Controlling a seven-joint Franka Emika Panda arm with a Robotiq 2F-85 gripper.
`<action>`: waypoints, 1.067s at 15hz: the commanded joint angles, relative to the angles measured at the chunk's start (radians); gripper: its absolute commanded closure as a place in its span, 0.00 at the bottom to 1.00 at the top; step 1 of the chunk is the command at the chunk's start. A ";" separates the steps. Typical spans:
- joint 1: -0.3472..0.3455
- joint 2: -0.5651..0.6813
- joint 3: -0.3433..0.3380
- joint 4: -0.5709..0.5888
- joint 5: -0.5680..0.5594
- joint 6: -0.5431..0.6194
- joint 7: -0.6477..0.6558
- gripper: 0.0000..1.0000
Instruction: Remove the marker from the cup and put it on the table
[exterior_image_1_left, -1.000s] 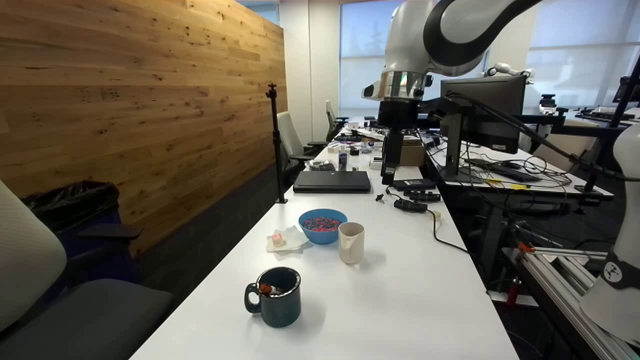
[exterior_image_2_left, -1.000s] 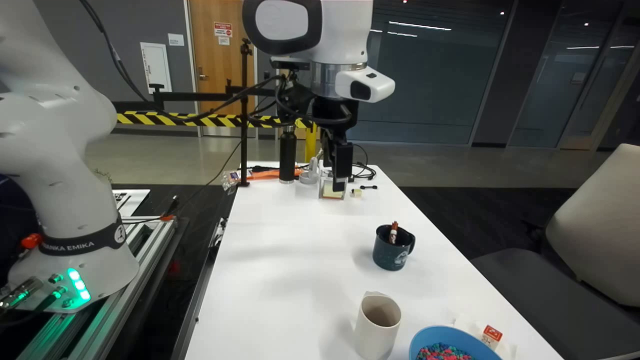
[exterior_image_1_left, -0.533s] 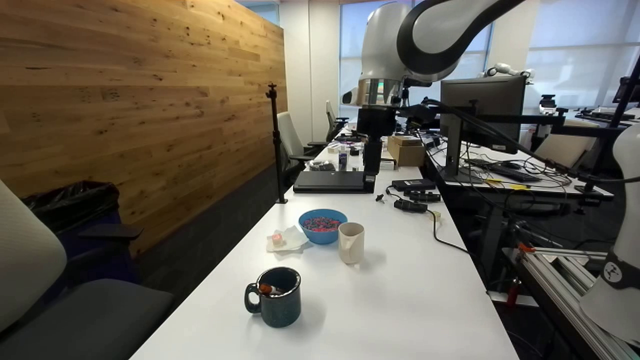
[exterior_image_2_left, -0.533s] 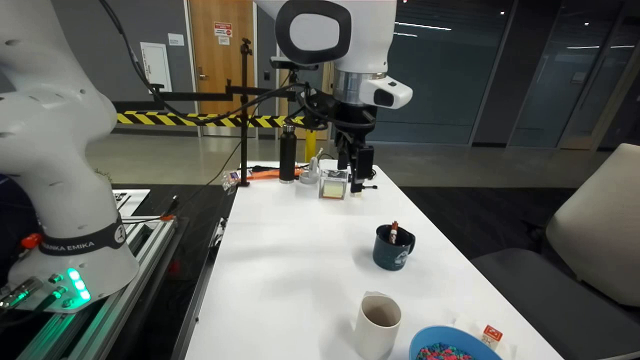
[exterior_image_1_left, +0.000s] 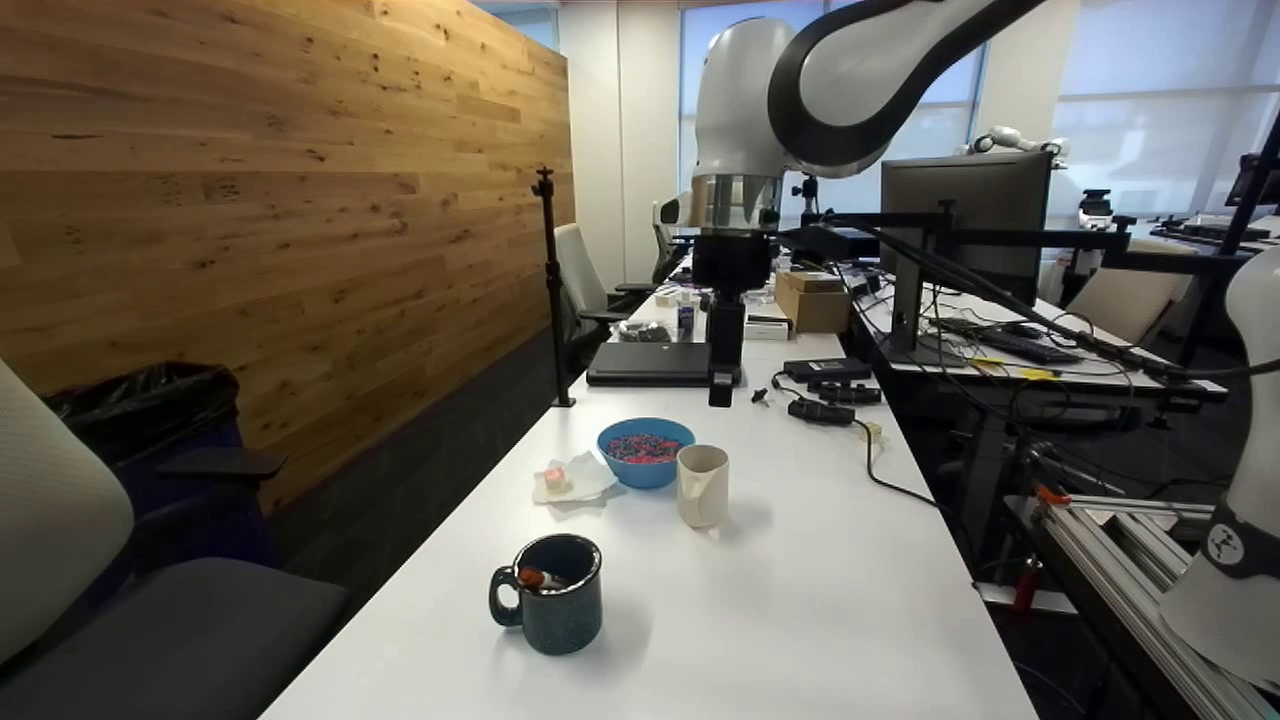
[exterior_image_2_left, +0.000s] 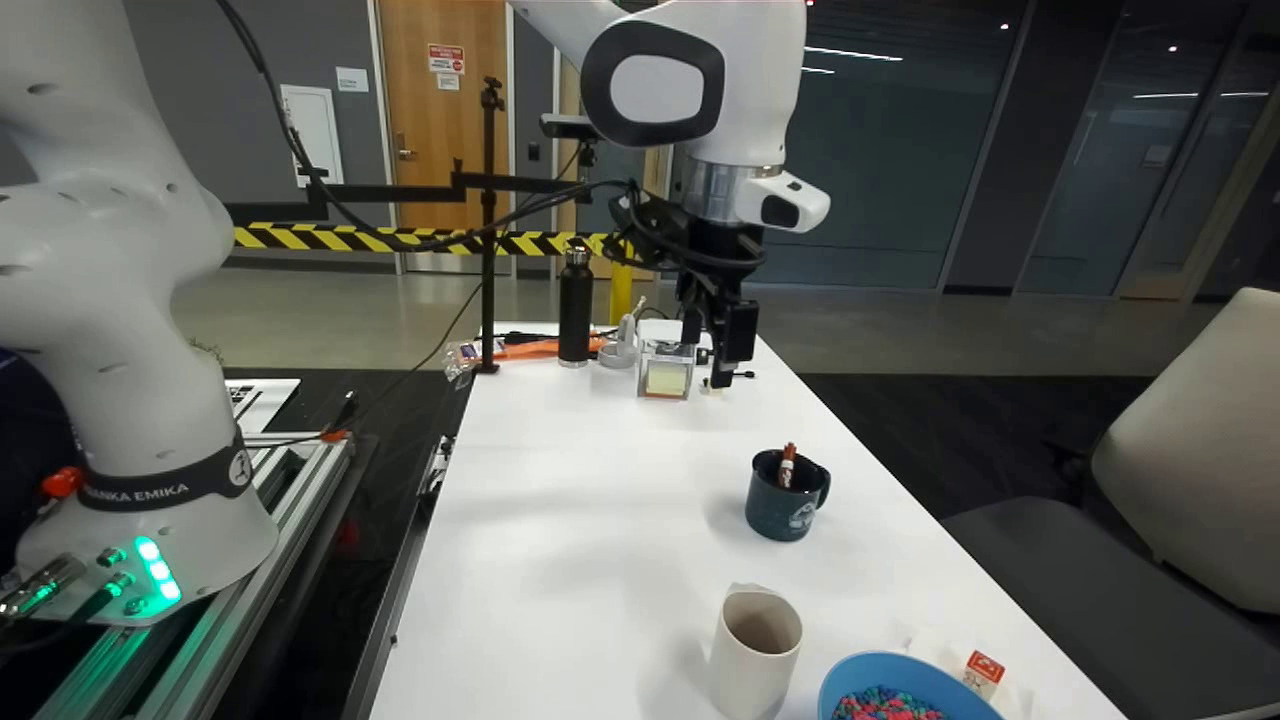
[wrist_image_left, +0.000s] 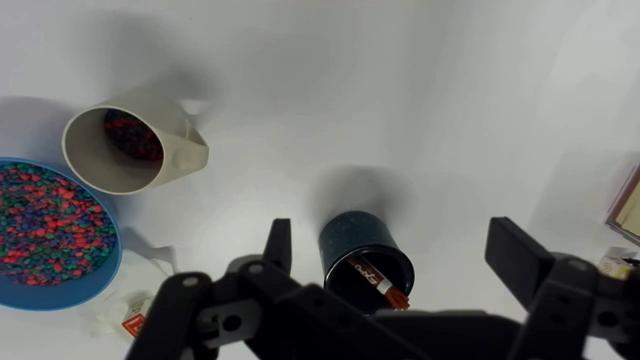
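The dark teal cup (exterior_image_1_left: 565, 622) stands upright on the white table (exterior_image_1_left: 800, 640) in both exterior views (exterior_image_2_left: 778, 515). The reddish-brown marker (exterior_image_2_left: 787, 466) leans inside it, its capped end at the rim. In the wrist view the cup (wrist_image_left: 352, 235) lies between my fingers, lower edge partly covered by the gripper; the marker (wrist_image_left: 372, 277) points to the lower right. My gripper (wrist_image_left: 390, 225) is open and empty, raised well above the table. In the exterior views it (exterior_image_2_left: 710, 360) hangs in the air (exterior_image_1_left: 722, 390), apart from the cup.
A cream cup (exterior_image_1_left: 703, 487) stands beside a blue bowl (exterior_image_1_left: 645, 455) of coloured bits. A small block (exterior_image_1_left: 555, 479) lies on a napkin. A black laptop (exterior_image_1_left: 640, 364) and cables are on the table. A clear box (exterior_image_2_left: 666, 370) and black bottle (exterior_image_2_left: 575, 305) stand at an end.
The arm has moved sideways and slightly down, leftward in one view and rightward in the opposite one, toward the cup's side of the table. The cup and marker have not moved.
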 joint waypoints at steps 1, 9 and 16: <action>-0.008 -0.006 0.013 -0.013 0.019 -0.002 -0.001 0.00; -0.011 -0.014 0.013 -0.046 0.001 -0.005 0.001 0.00; -0.018 -0.007 0.002 -0.051 0.010 0.020 -0.023 0.00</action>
